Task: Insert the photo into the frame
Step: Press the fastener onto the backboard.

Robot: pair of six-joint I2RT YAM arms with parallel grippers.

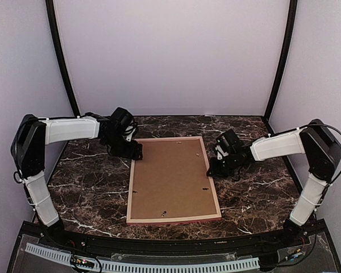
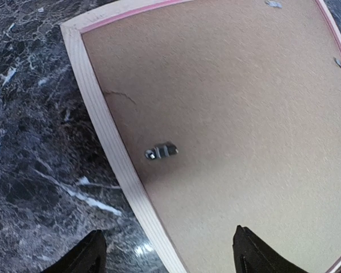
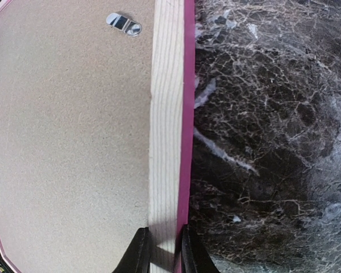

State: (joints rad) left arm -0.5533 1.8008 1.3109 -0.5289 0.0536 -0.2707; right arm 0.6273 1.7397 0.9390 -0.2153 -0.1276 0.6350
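Note:
The frame (image 1: pixel 213 187) lies face down in the middle of the table, pale wood rails with a pink outer edge, and a plain brown backing board (image 1: pixel 170 179) fills it. The photo is out of view. My left gripper (image 1: pixel 135 152) hovers at the frame's far left corner. It is open, its dark fingertips (image 2: pixel 86 257) wide apart on either side of the left rail (image 2: pixel 111 142) and off it. My right gripper (image 3: pixel 163 245) is shut on the frame's right rail (image 3: pixel 166 125), one finger on the inner wood side and one on the pink outer side.
Small metal turn clips (image 2: pixel 161 152) (image 3: pixel 124 24) sit on the backing board near the rails. Dark marble tabletop (image 1: pixel 91 187) surrounds the frame. White walls and black corner posts (image 1: pixel 62 62) close in the back and sides.

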